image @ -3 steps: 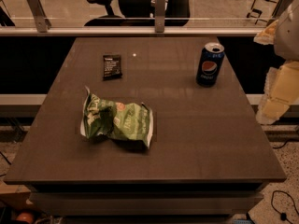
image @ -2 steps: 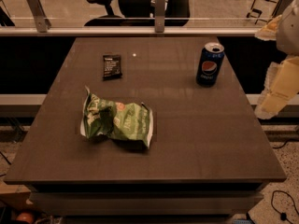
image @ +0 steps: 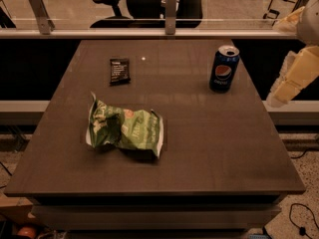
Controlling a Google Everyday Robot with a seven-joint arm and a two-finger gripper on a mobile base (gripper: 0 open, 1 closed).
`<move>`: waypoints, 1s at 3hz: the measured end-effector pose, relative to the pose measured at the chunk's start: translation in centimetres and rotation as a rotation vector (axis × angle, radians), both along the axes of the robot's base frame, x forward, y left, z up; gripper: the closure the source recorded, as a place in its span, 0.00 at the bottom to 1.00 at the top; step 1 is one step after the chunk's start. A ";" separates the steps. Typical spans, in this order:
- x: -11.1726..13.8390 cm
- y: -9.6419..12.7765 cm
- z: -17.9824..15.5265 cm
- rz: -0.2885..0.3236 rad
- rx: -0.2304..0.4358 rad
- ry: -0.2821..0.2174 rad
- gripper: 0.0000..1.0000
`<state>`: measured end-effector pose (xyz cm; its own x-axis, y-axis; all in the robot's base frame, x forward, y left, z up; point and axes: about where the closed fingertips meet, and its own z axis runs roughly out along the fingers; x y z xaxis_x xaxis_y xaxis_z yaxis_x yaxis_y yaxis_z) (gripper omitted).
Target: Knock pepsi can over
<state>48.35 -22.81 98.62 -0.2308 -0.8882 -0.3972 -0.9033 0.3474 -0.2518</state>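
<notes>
Currently upright on the dark worktop (image: 199,148), far right part: pepsi can (image: 224,68), silver top up, round logo facing the camera. Sits close to the right edge but clear of it. Touches nothing else on the surface.

Off the worktop's right side, at the frame's right border: gripper (image: 285,86), pale cream, slanting down and leftward, lowest tip roughly level with the can's base. Hangs beyond the edge, near the can yet apart from it, dark gap between. Spread or closed: not possible to tell from this view.

Left of centre, nearer the camera: crumpled green snack bag (image: 124,129), lying flat, well apart from the can. Farther back on the left: small flat black packet (image: 119,71), also flat, apart from the bag.

Beyond the far edge: pale rail (image: 99,33) running across, then a dark office chair (image: 132,1) behind it. Lower right, on speckled floor: black cable (image: 300,215).
</notes>
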 end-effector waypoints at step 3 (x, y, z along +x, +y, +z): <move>5.7 -1.0 0.0 0.037 0.188 -0.069 0.00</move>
<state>54.02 -23.86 98.66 -0.1663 -0.8044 -0.5703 -0.8992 0.3611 -0.2472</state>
